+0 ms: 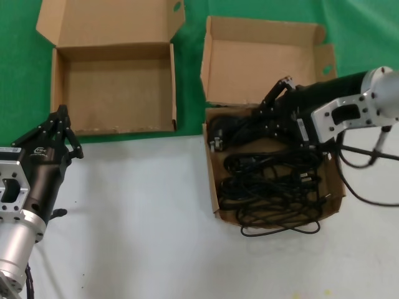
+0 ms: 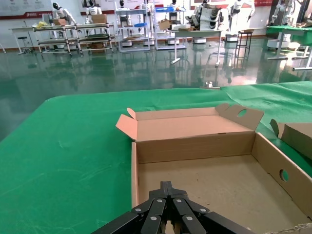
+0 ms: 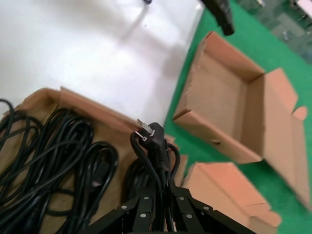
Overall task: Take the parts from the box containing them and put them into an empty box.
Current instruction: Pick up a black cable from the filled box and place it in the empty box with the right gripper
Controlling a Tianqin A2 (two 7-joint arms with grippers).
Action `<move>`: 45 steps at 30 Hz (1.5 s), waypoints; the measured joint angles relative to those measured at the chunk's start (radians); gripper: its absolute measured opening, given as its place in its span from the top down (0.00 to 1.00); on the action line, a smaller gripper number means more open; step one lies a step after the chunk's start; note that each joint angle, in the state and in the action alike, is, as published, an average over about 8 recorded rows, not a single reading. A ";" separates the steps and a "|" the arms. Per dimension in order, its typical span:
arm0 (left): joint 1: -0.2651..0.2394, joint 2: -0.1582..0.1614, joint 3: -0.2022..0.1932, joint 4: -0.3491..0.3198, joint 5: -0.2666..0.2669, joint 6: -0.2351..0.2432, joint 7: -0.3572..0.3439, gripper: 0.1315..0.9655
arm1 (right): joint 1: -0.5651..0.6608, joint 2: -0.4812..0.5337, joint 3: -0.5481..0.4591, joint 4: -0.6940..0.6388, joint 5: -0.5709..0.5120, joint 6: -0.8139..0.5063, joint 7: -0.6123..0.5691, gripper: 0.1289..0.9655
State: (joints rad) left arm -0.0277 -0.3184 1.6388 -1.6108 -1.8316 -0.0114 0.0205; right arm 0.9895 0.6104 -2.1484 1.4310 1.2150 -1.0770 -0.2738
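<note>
Black cable [image 3: 157,146] clamped in right gripper [image 3: 161,195] over full box [image 1: 215,193]; left gripper [image 1: 61,128] closed, near empty box [image 1: 56,93].

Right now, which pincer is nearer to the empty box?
Left. The left pincer hangs shut at the empty box's near left corner. The right pincer is over the box of cables, shut on a power cable.

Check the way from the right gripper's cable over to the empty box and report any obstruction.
Nothing visible blocks it. The right gripper is shut on a power cable above the full box. Only bare table and green cloth separate it from the empty box.
</note>
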 joint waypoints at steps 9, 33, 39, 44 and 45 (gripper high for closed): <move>0.000 0.000 0.000 0.000 0.000 0.000 0.000 0.98 | 0.036 -0.007 0.021 0.091 0.016 -0.021 0.074 0.93; 0.000 0.000 0.000 0.000 0.000 0.000 0.000 0.98 | 0.217 -0.423 -0.071 -0.282 -0.021 0.186 -0.019 0.93; 0.000 0.000 0.000 0.000 0.000 0.000 0.000 0.98 | 0.229 -0.498 -0.070 -0.409 0.004 0.264 -0.105 0.93; 0.000 0.000 0.000 0.000 0.000 0.000 0.000 0.98 | 0.229 -0.526 -0.067 -0.465 0.022 0.308 -0.163 0.90; 0.000 0.000 0.000 0.000 0.000 0.000 0.000 0.98 | 0.228 -0.529 -0.066 -0.472 0.026 0.315 -0.172 0.90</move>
State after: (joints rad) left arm -0.0277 -0.3184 1.6388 -1.6108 -1.8316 -0.0114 0.0205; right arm 1.2174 0.0816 -2.2146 0.9590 1.2406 -0.7623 -0.4460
